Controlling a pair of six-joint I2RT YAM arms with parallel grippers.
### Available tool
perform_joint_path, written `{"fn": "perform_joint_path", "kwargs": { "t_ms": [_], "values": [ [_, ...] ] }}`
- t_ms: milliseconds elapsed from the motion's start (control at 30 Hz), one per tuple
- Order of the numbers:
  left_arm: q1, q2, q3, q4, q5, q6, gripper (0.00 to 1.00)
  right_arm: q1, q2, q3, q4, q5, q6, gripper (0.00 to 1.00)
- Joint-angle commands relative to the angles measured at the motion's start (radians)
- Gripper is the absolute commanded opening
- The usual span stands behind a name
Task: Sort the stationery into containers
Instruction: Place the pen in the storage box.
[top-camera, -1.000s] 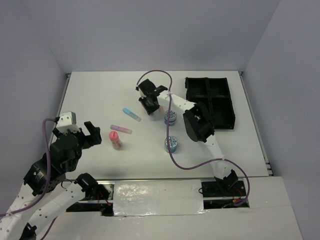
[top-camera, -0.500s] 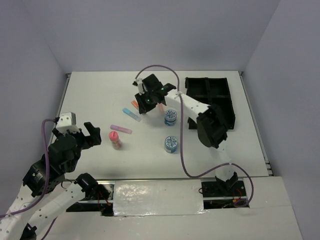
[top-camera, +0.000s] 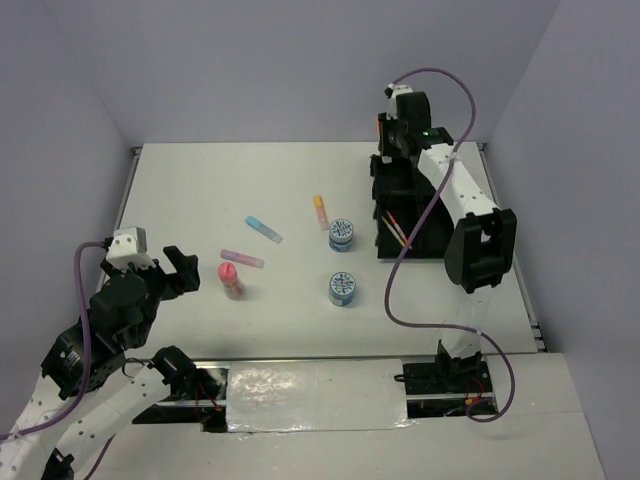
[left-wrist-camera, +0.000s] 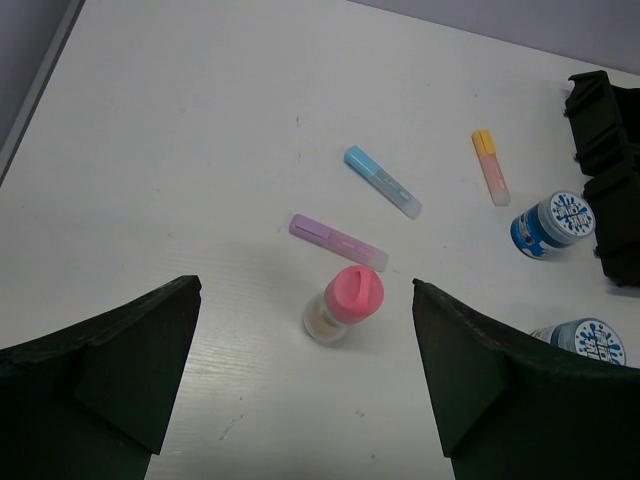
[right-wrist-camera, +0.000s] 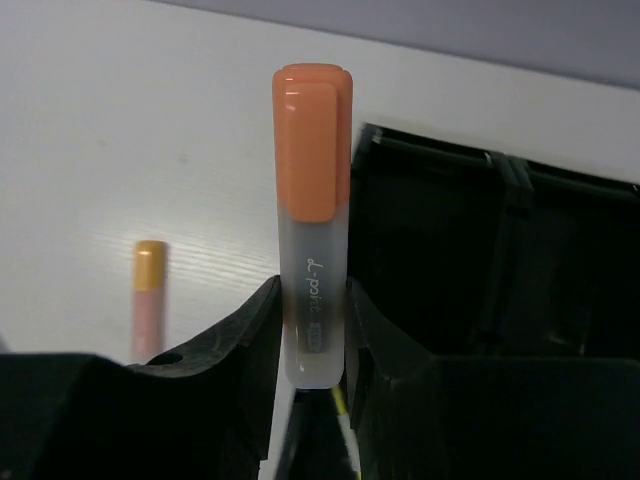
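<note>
Clamping orange highlighter (right-wrist-camera: 312, 200), right pincer (right-wrist-camera: 312, 345) above black tray (top-camera: 445, 205) edge, tub (top-camera: 341, 233) nearby

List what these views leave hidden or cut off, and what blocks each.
- Top view: the right arm covers part of the tray.
- Left wrist view: a finger hides part of the nearer tub; the frame edge cuts the tray.
- Right wrist view: fingers hide part of the tray.

Clear barrel of the orange highlighter (right-wrist-camera: 312, 240) reads "point"
</note>
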Motion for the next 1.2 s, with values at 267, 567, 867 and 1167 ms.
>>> {"fn": "perform_joint_path", "kwargs": {
  "t_ms": [267,567,867,1167],
  "values": [
    [0.006,0.016,0.008,0.062,0.03,0.033,0.99,-0.101,0.216,0.108,-0.031,0.128,-0.043,0.05],
    [0.006,0.033,0.008,0.064,0.033,0.038,0.99,-0.108,0.272,0.11,-0.029,0.116,-0.051,0.26],
    [0.006,0.023,0.008,0.062,0.033,0.038,0.99,-0.108,0.249,0.092,-0.048,0.086,-0.057,0.55],
    [0.006,0.02,0.008,0.062,0.03,0.035,0.99,-0.03,0.053,0.04,-0.06,0.042,-0.034,0.68]
  ]
}}
